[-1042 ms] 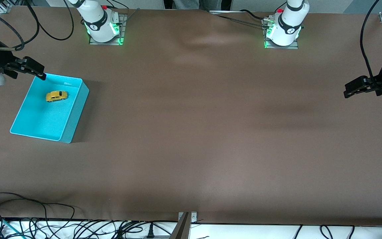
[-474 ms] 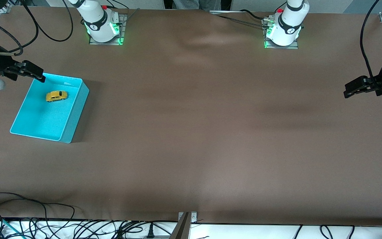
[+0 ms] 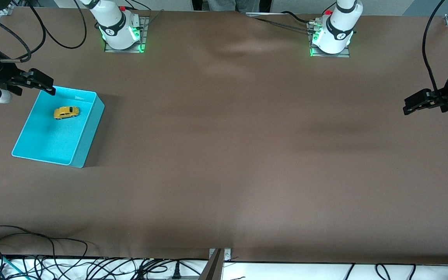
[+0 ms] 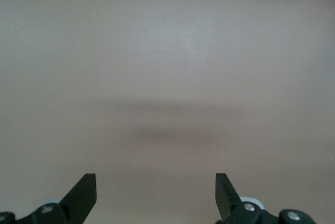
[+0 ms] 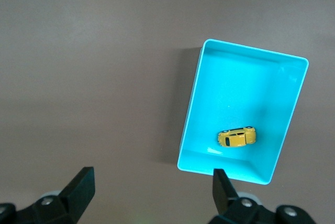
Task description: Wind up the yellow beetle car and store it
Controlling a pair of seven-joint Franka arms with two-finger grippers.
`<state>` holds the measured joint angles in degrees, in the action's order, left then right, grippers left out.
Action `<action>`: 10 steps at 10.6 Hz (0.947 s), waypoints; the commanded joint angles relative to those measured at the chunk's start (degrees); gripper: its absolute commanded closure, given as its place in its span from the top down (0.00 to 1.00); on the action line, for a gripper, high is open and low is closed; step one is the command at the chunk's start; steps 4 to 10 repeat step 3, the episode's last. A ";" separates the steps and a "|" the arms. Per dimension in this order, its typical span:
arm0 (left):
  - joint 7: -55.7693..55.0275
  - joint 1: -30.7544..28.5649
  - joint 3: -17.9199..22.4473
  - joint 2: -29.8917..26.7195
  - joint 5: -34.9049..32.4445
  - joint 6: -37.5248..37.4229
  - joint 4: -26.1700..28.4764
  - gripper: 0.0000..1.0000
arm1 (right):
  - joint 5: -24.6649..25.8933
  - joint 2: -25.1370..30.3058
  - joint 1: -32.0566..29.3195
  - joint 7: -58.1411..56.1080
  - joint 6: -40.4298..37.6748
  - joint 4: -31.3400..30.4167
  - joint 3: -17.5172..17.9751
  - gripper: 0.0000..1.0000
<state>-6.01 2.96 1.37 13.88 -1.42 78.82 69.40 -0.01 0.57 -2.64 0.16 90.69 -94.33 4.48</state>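
Note:
The yellow beetle car (image 3: 66,112) sits on its wheels inside the turquoise bin (image 3: 88,128), in the part of the bin farther from the front camera. It also shows in the right wrist view (image 5: 237,137), in the bin (image 5: 191,114). My right gripper (image 3: 39,82) is open and empty, up in the air over the bin's corner at the right arm's end of the table (image 5: 153,187). My left gripper (image 3: 412,105) is open and empty over bare table at the left arm's end (image 4: 156,190), and waits there.
The brown table mat (image 3: 228,136) spreads wide between the arms. Both arm bases (image 3: 119,33) (image 3: 332,37) stand along the table's edge farthest from the front camera. Loose cables (image 3: 53,260) lie below the table's near edge.
My right gripper stayed nearly still over the bin's corner. The car, the bin and the left arm have not moved.

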 commanded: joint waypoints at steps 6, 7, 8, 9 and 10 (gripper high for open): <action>0.73 -0.24 0.21 -0.52 1.42 0.28 0.56 1.00 | -2.89 -0.14 0.00 -0.68 -1.56 1.95 -0.17 1.00; 0.73 -0.24 0.21 -0.52 1.42 0.28 0.56 1.00 | -2.89 -0.14 0.00 -0.68 -1.56 1.95 -0.17 1.00; 0.73 -0.24 0.21 -0.52 1.42 0.28 0.56 1.00 | -2.89 -0.14 0.00 -0.68 -1.56 1.95 -0.17 1.00; 0.73 -0.24 0.21 -0.52 1.42 0.28 0.56 1.00 | -2.89 -0.14 0.00 -0.68 -1.56 1.95 -0.17 1.00; 0.73 -0.24 0.21 -0.52 1.42 0.28 0.56 1.00 | -2.89 -0.14 0.00 -0.68 -1.56 1.95 -0.17 1.00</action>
